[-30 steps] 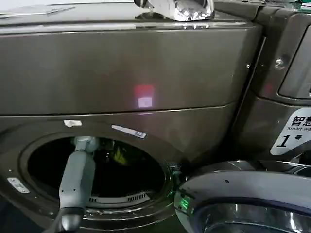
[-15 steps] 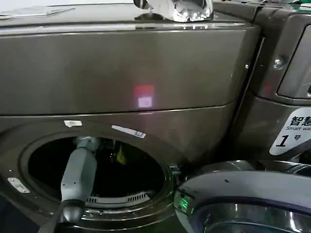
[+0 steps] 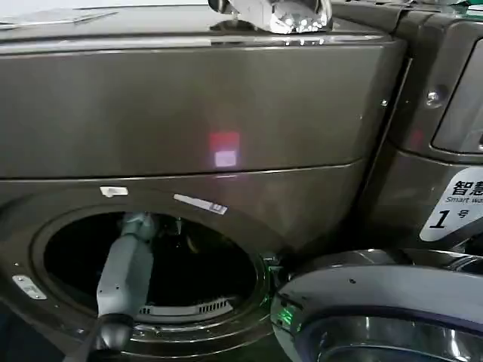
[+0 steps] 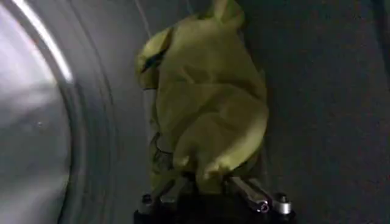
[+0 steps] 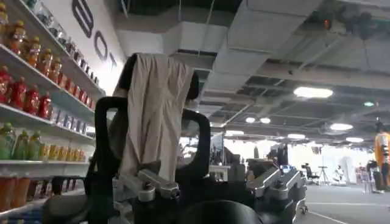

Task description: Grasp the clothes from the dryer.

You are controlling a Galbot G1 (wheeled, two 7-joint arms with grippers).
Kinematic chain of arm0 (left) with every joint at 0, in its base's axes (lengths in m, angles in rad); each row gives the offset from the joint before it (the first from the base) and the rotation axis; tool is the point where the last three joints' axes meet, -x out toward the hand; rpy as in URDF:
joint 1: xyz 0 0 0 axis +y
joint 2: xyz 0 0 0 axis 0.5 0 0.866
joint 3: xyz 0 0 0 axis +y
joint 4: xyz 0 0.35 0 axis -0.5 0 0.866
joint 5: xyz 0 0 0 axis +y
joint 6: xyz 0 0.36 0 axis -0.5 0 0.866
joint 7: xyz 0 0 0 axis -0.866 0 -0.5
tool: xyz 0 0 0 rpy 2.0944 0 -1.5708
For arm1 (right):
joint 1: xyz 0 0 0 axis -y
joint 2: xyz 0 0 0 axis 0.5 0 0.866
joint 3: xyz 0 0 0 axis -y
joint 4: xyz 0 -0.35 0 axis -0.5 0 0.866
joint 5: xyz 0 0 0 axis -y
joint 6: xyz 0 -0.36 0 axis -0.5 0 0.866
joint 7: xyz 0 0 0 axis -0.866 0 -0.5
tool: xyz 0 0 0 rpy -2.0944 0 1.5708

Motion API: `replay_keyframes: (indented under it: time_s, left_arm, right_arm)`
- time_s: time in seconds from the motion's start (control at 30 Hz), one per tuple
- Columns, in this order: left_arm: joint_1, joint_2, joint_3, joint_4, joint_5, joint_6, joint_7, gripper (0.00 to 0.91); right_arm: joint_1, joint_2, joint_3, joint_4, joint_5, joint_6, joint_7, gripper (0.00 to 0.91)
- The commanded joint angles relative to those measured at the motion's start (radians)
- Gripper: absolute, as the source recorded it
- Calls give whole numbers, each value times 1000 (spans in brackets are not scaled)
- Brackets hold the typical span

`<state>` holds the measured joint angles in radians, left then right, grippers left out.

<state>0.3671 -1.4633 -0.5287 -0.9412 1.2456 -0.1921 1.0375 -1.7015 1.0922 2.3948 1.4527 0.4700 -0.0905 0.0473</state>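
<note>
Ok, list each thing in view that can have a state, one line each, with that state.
dryer: porthole open, left arm reaching into the drum.
door: swung open, at lower right of the head view.
clothes: bunched wad inside the drum, its lower edge between the left gripper's fingers.
left gripper: shut on the clothes.
right gripper: open, holding nothing, pointed away at the room.
</note>
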Motion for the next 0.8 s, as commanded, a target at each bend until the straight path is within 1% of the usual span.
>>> replay_keyframes:
  time_s: [0.03, 0.13, 0.27, 0.4, 0.47, 0.5, 0.57, 0.67, 0.8]
  left_arm:
    - [85, -21, -10, -178, -278, 205, -439, 0]
    - [124, -41, -10, -242, -424, 323, -600, 0]
    - [180, -60, -22, -308, -615, 406, -767, 0]
    - [232, -70, -27, -365, -819, 448, -933, 0]
    - [266, -69, -20, -409, -892, 457, -974, 0]
    - [286, -73, -20, -435, -928, 477, -983, 0]
    - [308, -79, -23, -475, -953, 492, -998, 0]
    - [321, -83, -25, -492, -1012, 502, -1045, 0]
    - [333, -87, -31, -503, -1049, 505, -1061, 0]
  right_arm:
    - [6, 5, -7, 61, 1, -12, -18, 907]
    - [14, 13, -27, 69, -3, -8, -18, 907]
    - [18, 15, -37, 73, -5, -7, -19, 907]
    - [18, 14, -33, 73, -1, -8, -37, 907]
    - [21, 15, -35, 80, -1, -26, -27, 907]
    - [23, 18, -39, 83, 11, -17, -28, 907]
    - [28, 20, -50, 83, 20, -1, -26, 907]
    - [35, 20, -54, 85, 19, -5, -20, 907]
    - [31, 23, -46, 83, 17, -1, -25, 907]
